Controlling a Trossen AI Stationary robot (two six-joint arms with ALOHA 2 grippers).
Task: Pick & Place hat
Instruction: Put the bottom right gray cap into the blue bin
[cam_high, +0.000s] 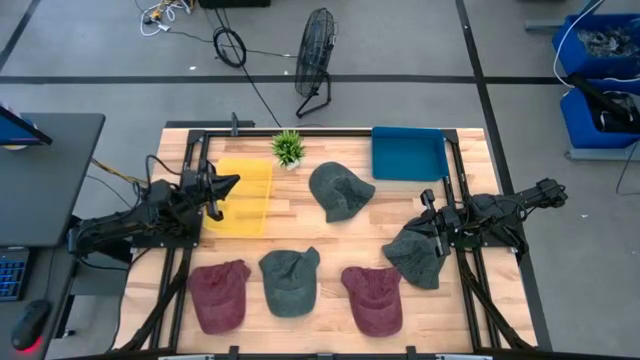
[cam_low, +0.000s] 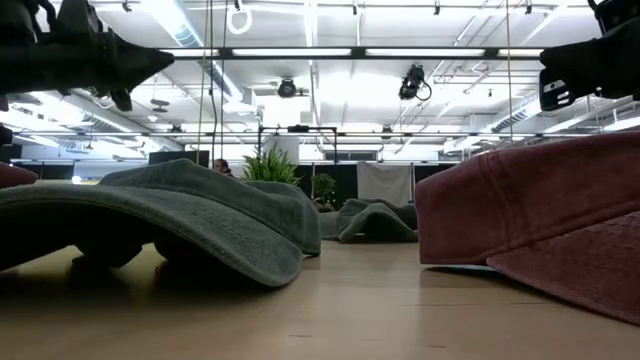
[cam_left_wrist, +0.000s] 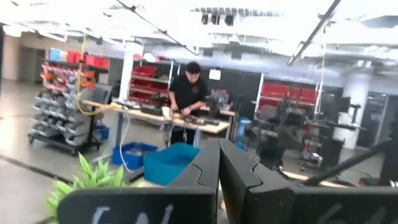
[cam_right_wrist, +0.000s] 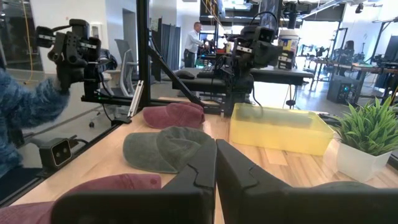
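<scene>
Several caps lie on the wooden table: a grey one (cam_high: 340, 190) at the middle, a grey one (cam_high: 290, 282) and two maroon ones (cam_high: 220, 295) (cam_high: 372, 298) along the near edge, and a grey one (cam_high: 415, 258) at the right. My right gripper (cam_high: 432, 225) hovers shut above that right grey cap, which is out of sight in the right wrist view (cam_right_wrist: 348, 190). In the low view it is high above the table (cam_low: 590, 60). My left gripper (cam_high: 232, 183) is shut and raised over the yellow bin (cam_high: 240, 195). Both grippers are empty.
A blue bin (cam_high: 408, 152) stands at the far right. A small potted plant (cam_high: 288, 148) stands at the far edge between the two bins. Bare wood lies between the middle cap and the near row. A person stands at a bench beyond the table (cam_left_wrist: 189, 93).
</scene>
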